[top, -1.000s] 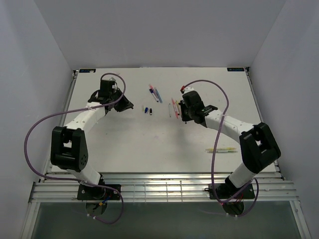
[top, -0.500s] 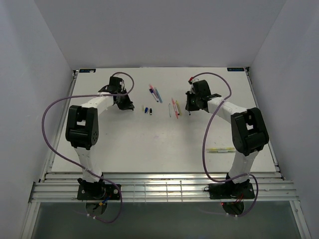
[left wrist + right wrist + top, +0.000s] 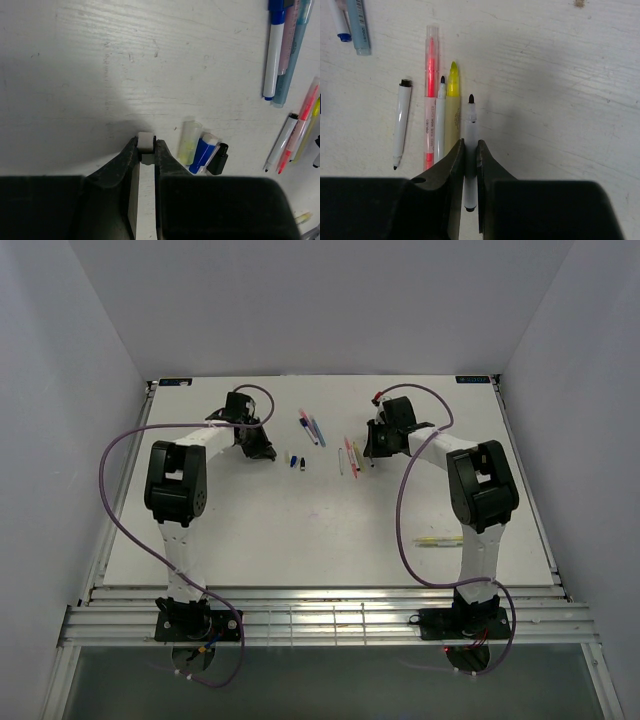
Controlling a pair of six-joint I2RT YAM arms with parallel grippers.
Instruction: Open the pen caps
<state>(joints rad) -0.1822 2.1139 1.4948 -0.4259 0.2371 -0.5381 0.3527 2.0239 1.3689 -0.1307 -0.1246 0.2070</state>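
On the tabletop (image 3: 300,530), toward its far edge, the right tool (image 3: 470,145) is clenched on a bared black-tipped pen (image 3: 471,117) beside the opened pens (image 3: 439,115). The left tool (image 3: 146,150) pinches a white cap (image 3: 146,140) near the loose caps (image 3: 204,150). This pen looks uncapped. Next, each piece needs laying by its pile.

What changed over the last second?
Left tool slid right toward the loose caps; right tool moved farther up the table beside the pen row. Left holds a white piece, right a white pen. Everything lying on the table stayed put.
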